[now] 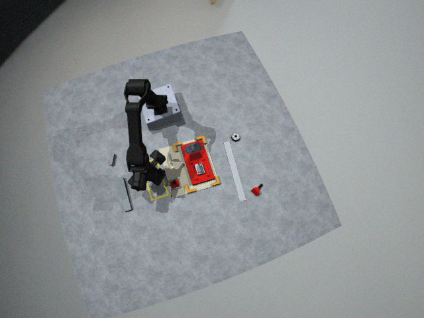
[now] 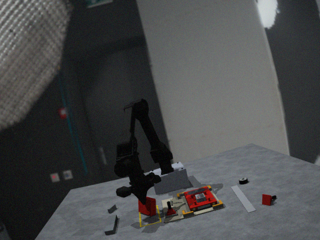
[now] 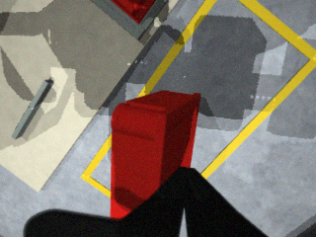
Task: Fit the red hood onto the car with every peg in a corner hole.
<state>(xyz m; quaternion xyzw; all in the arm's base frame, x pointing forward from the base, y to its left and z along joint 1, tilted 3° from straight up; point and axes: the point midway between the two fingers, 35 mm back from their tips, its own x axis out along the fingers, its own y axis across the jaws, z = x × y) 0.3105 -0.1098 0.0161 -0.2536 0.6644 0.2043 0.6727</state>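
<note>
The worktop (image 1: 191, 239) is covered in mottled grey. Toward the middle of its back edge stands the arm's pale grey base block (image 1: 163, 110). Near the middle lies a cream jig plate (image 1: 177, 167) with orange corner brackets, carrying the red car chassis (image 1: 198, 163). Just left of the plate a yellow outlined rectangle (image 1: 158, 191) is marked on the surface. Toward the left edge lie a long grey bar (image 1: 127, 195) and a short grey piece (image 1: 113, 159). Right of the plate lies a white strip (image 1: 234, 171), with a small ring (image 1: 235, 137) behind it and a small red block (image 1: 256, 190) beside its near end.
</note>
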